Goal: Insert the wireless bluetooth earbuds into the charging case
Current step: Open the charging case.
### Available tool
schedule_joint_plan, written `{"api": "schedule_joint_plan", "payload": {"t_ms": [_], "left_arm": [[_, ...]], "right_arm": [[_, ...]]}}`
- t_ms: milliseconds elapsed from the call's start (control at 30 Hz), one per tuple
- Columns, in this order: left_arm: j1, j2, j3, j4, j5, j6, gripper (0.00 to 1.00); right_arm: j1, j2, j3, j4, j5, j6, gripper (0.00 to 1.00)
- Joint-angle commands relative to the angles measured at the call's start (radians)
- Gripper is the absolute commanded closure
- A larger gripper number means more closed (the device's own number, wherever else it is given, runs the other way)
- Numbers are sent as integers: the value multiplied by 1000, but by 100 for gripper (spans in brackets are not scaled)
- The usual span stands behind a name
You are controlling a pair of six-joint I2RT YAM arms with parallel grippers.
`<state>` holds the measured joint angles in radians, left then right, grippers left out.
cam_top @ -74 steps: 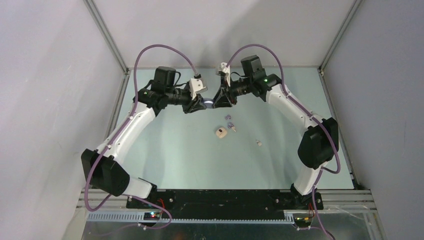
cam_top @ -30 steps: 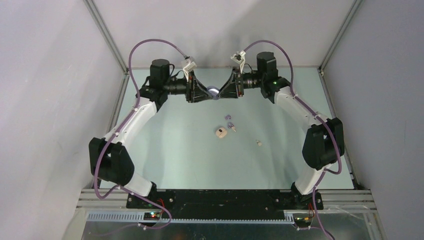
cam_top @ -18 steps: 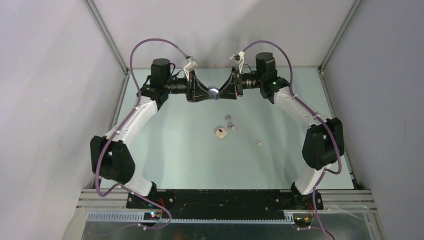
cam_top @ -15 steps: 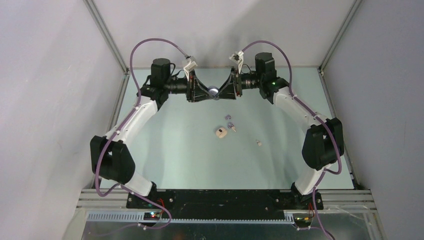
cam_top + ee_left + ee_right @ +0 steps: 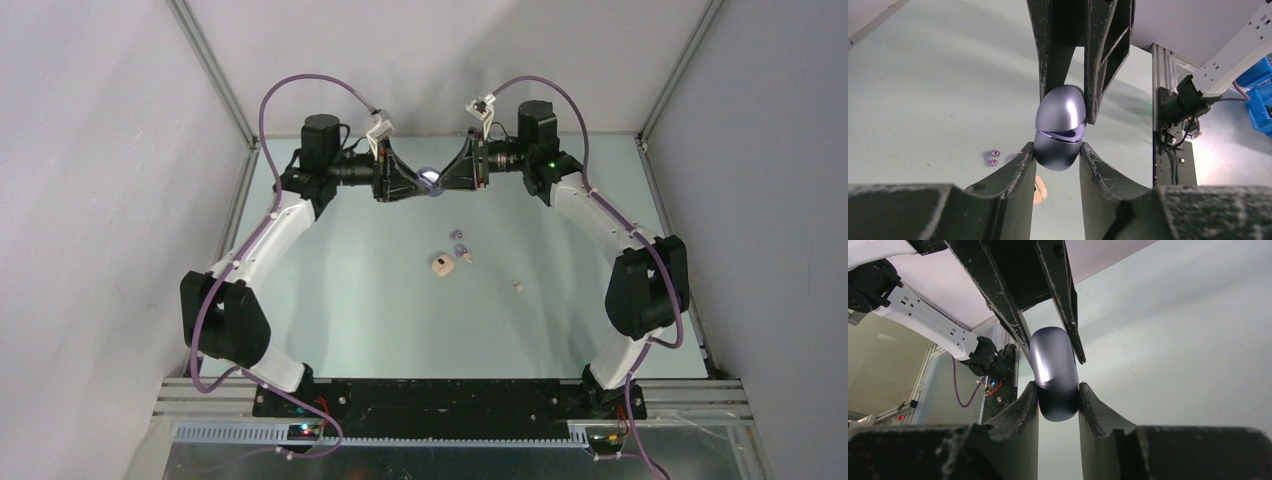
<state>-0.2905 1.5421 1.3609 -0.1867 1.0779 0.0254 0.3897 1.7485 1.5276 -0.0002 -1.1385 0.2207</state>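
Observation:
The charging case [image 5: 432, 181] is a glossy lavender-grey egg held in the air over the back middle of the table. My left gripper [image 5: 421, 186] and my right gripper [image 5: 444, 179] meet tip to tip, each shut on one half of it. In the left wrist view my left gripper [image 5: 1055, 150] pinches the lower half of the case [image 5: 1059, 112], and a narrow gap shows at the lid seam. In the right wrist view my right gripper [image 5: 1058, 390] pinches the case [image 5: 1050, 360]. Two lavender earbuds [image 5: 459, 238] and white earbuds [image 5: 467, 259] lie on the table; the lavender ones [image 5: 994, 157] show below the left gripper.
A small beige round object [image 5: 440, 265] lies by the earbuds and also shows in the left wrist view [image 5: 1039, 191]. Another white earbud [image 5: 518, 287] lies apart to the right. Grey walls with metal corner posts [image 5: 210, 75] bound the pale green table [image 5: 350, 300].
Both arms have carried the case up and toward the back wall. In the last half second the right wrist has shifted slightly to the right; the left arm has moved slightly too.

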Motion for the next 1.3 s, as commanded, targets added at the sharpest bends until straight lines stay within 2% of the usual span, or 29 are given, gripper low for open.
{"api": "schedule_joint_plan", "payload": {"t_ms": [0, 33, 167, 400, 533, 633, 800, 967, 1033, 1100, 1133, 1233, 1267], "left_arm": [[-6, 2, 31, 21, -9, 4, 57], [-7, 2, 29, 33, -15, -5, 48], [-9, 9, 23, 83, -12, -45, 37], [-17, 26, 41, 99, 3, -62, 34], [-24, 36, 52, 93, 8, -68, 24], [-24, 41, 52, 109, 9, -86, 24], [-25, 51, 61, 112, 23, -98, 43], [-25, 58, 74, 106, 39, -104, 47], [-25, 66, 83, 100, 49, -102, 57], [-25, 75, 92, 91, 60, -100, 72], [-26, 76, 93, 91, 63, -100, 76], [-26, 79, 91, 99, 72, -101, 96], [-26, 78, 89, 101, 73, -101, 98]], "right_arm": [[-19, -8, 34, 72, 6, 36, 89], [-17, -9, 32, 73, 2, 36, 90], [-9, -13, 22, 78, -15, 36, 92], [0, -13, 16, 74, -16, 31, 93], [4, -11, 16, 73, -15, 26, 93], [9, -9, 16, 70, -19, 20, 92], [13, -11, 12, 58, -15, 5, 93], [17, -11, 11, 35, -7, -14, 93], [19, -11, 11, 30, -4, -17, 92], [20, -12, 11, 28, 3, -20, 90], [20, -13, 12, 23, 14, -22, 84], [13, -14, 19, 19, 59, -13, 69], [4, -14, 22, 19, 99, -9, 60]]}}
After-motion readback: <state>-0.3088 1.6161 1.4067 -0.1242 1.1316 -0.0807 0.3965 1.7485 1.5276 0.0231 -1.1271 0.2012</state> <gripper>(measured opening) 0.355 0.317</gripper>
